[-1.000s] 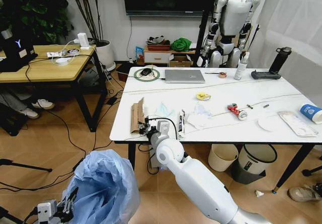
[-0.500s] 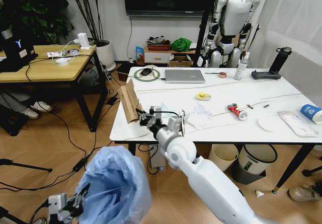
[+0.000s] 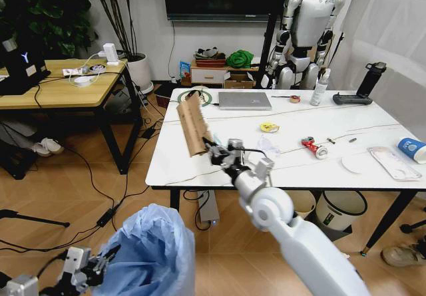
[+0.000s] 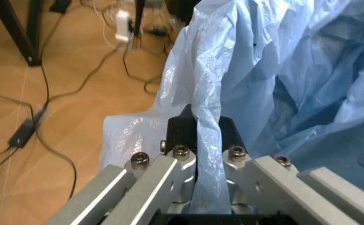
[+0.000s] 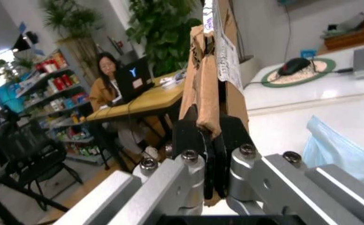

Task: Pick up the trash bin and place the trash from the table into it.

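The trash bin (image 3: pixel 148 253), wrapped in a crinkled light-blue bag, hangs below the table's front left corner. My left gripper (image 3: pixel 103 261) is shut on its bag rim (image 4: pixel 207 136). My right gripper (image 3: pixel 214 153) is shut on the brown cardboard strip (image 3: pixel 192 123), held upright above the white marble-look table (image 3: pixel 319 166); the strip (image 5: pixel 212 70) rises from the closed fingers (image 5: pixel 191 129). More trash lies on the table: a white tissue (image 3: pixel 269 147), a yellow roll (image 3: pixel 269 127), a red-white can (image 3: pixel 313 146), a blue paper cup (image 3: pixel 411 148), a wrapper (image 3: pixel 394 163).
A laptop (image 3: pixel 244 100), mouse on a round mat (image 3: pixel 193 96), spray bottle (image 3: pixel 319 87) and black bottle (image 3: pixel 371 78) stand at the table's back. A cream bin (image 3: pixel 301 205) and a grey bin (image 3: pixel 339 211) sit under it. A wooden desk (image 3: pixel 60 86) stands to the left; cables cross the floor.
My right gripper has lifted the cardboard strip off the table, upward and toward the right, standing it more upright. The bin in my left gripper has shifted slightly.
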